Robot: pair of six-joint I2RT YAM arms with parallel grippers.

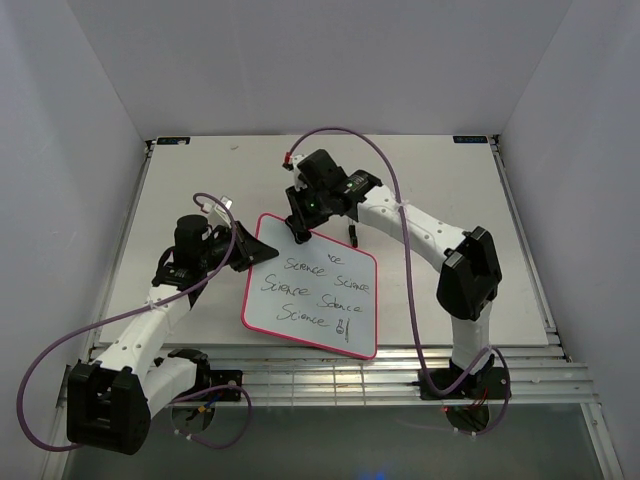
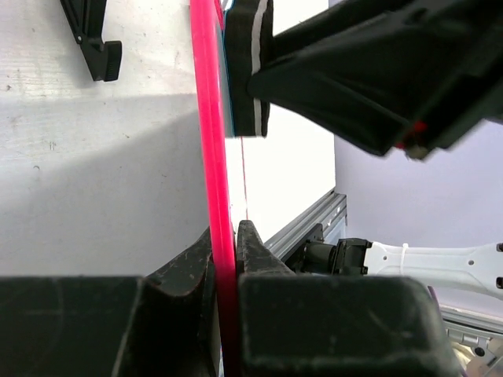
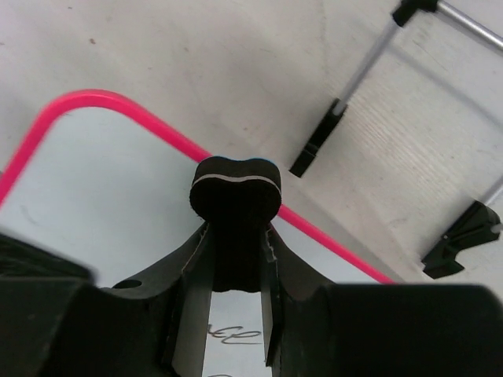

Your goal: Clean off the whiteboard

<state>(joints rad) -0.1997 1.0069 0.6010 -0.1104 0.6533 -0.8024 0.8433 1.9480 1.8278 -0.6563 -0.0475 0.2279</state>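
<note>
Whiteboard (image 1: pixel 312 288): small rectangular white board with rounded corners and a pink-red frame; it was held tilted up off the desk, turned askew to the desk's edges, its near corner close to the slatted front rail.
Writing: black handwritten "Science" words ran in three rows across the middle and lower part of the board; the upper left part was blank, with a small leftover scrap of letters at the upper right.
Left gripper (image 2: pixel 225 243): pressed onto the Whiteboard's left edge, with the pink-red frame pinched between its two black fingers.
Right gripper (image 3: pixel 236 251): closed around the small black bone-shaped eraser (image 3: pixel 236 192), holding it by its waist with one lobed end sticking out past the fingertips.
Eraser position: it sat at the board's upper edge, over the frame in the right wrist view and against the white face in the left wrist view.
Wire easel stand (image 3: pixel 346 98): thin metal rods with black feet, lying on the desk just beyond the board's top edge, apart from it.
Desk (image 1: pixel 200 180): flat white surface beneath all of these.
</note>
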